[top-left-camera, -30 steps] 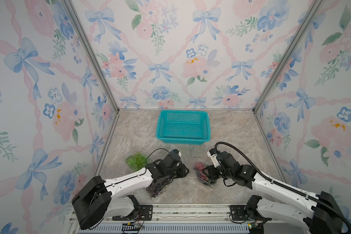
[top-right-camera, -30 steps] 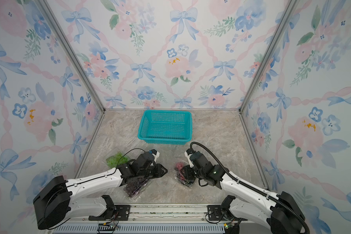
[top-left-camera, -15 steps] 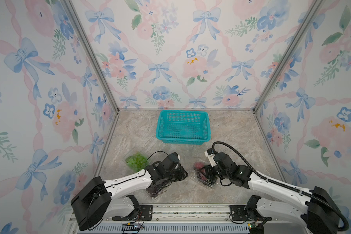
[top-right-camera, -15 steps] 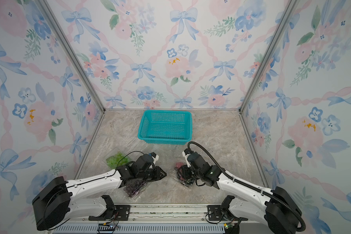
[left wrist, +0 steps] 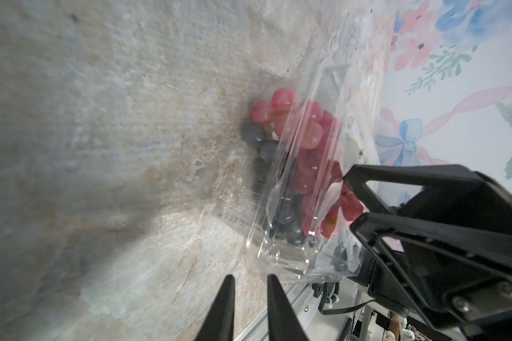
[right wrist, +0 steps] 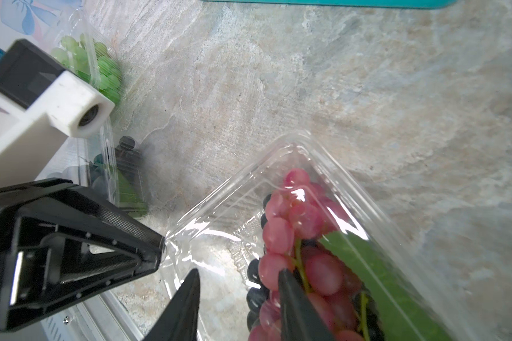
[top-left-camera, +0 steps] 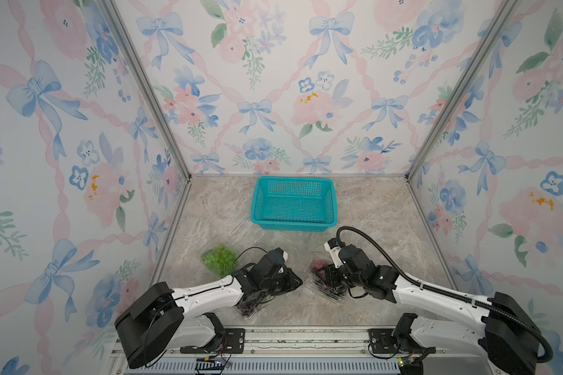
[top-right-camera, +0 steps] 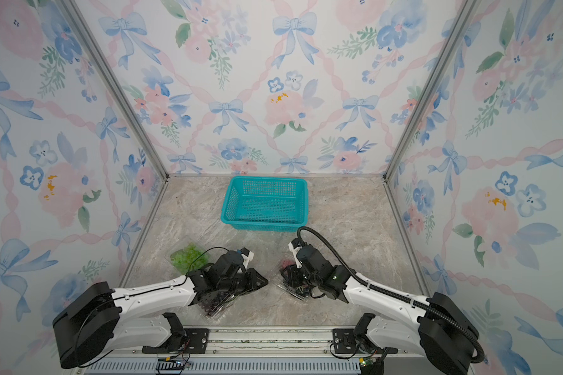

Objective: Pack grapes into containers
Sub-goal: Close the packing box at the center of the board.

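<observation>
**Two arms on one box of red grapes, lid not seated yet**

Both arms are down at the near edge of the table (top-left-camera: 374, 227), working on the same clear box (right wrist: 243, 195), which sits just right of centre. The red grapes (right wrist: 278, 236) are in it, with some blue-black grapes (left wrist: 287, 218) underneath and a green leaf (right wrist: 382, 265). In the left wrist view a few berries poke out past the box's far end, so I'd say the lid isn't down properly.

Right jaws: roughly half open and straddling the box's rim. One finger is against the red grapes and the other is out over the clear flap. My read is they're there to pin the bunch and the box so nothing slides. I don't see a firm clamp on anything.

Left jaws: nearly together, with only a slim gap. The tips are right at the box's left corner, where the plastic is crinkled. I cannot tell whether they actually have hold of the flap. My guess is that corner is the handle for folding the lid over.

The green grapes (top-left-camera: 220, 258) sit boxed at the near left. Another box with a dark bunch (top-left-camera: 249, 308) lies under the left arm (top-left-camera: 205, 293). The teal basket (top-left-camera: 293, 225) is further back in the centre, well apart from all this.
</observation>
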### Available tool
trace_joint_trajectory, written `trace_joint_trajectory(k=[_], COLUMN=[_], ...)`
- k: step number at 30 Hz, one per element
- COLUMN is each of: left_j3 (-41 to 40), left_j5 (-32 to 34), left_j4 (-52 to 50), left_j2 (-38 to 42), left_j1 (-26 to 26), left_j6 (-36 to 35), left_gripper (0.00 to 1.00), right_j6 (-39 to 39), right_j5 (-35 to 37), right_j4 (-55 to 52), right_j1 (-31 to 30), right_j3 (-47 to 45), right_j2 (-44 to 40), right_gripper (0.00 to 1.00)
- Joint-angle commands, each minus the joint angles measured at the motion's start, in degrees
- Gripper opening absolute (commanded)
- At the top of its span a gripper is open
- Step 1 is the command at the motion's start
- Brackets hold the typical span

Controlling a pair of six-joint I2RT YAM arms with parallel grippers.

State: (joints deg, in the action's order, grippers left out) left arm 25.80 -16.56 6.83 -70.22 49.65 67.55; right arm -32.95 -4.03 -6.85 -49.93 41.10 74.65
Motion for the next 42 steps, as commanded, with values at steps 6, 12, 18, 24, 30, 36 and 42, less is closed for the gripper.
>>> trace_joint_trajectory(k=[6, 12, 18, 24, 30, 36, 42], left_j3=[-4.0, -1.4, -0.2, 0.3, -0.4, 2.1, 2.9], left_j5=[-4.2, -6.7, -8.1, -7.6, -6.7, -6.4, -5.1], left_j4=[7.0, 8.2, 8.2, 8.1, 6.4, 2.9, 0.6], left_j2=[1.3, -1.8, -6.2, -7.2, -6.5, -7.7, -6.8], left_j1=[-3.5, -3.7, -3.7, -3.9, -4.8, -4.9, -5.0], left_j6=[4.5, 5.3, 5.4, 6.0, 5.8, 3.8, 2.9], left_gripper=[0.24, 0.32, 0.32, 0.27, 0.27, 0.26, 0.26], right_j6=[-0.8, -0.7, -0.8, -0.8, -0.5, -0.3, -0.9], right_j5=[-0.9, -0.9, -0.6, -0.4, -0.1, 0.5, 0.2], right_j4=[-6.8, -7.2, -7.2, -7.7, -8.5, -9.3, -8.8], right_j1=[-0.7, -0.8, -0.7, -0.7, -0.7, -0.2, 0.2], right_j3=[-2.7, -2.4, -2.9, -3.4, -3.0, -2.8, -3.6], right_j2=[3.0, 2.8, 2.4, 1.5, 1.0, -0.1, -0.1], right_gripper=[0.43, 0.43, 0.43, 0.43, 0.43, 0.43, 0.43])
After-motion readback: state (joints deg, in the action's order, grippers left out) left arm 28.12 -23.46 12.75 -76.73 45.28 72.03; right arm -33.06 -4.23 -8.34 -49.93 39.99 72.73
